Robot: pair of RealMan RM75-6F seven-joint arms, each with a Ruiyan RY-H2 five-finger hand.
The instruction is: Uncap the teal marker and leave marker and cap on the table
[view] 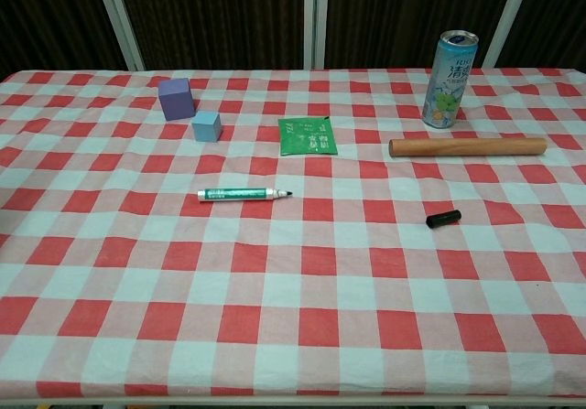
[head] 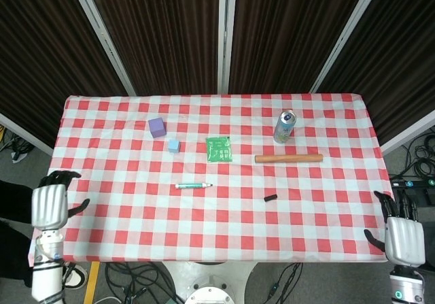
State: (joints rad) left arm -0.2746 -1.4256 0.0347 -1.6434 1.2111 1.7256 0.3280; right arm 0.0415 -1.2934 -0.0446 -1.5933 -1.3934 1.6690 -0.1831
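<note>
With both hands off the cloth edges: teal marker (head: 194,185) lying crosswise mid-table, tip facing the cap (head: 270,197) well apart; left hand (head: 50,205) nearer, right hand (head: 404,239) farther, both splaying fingers, holding nothing

A table (head: 102,209) covered in a red-and-white checked cloth fills the middle of both views. Near its centre lies the uncapped teal marker (head: 193,185), tip pointing right, with its black cap (head: 270,197) well apart to the lower right. Toward the upper left sit a purple cube (head: 157,126) and a smaller light-blue cube (head: 174,145). A green packet (head: 219,148) lies centre-top, a wooden rod (head: 288,158) to its right, and a can (head: 284,126) stands upright just above the rod.
</note>
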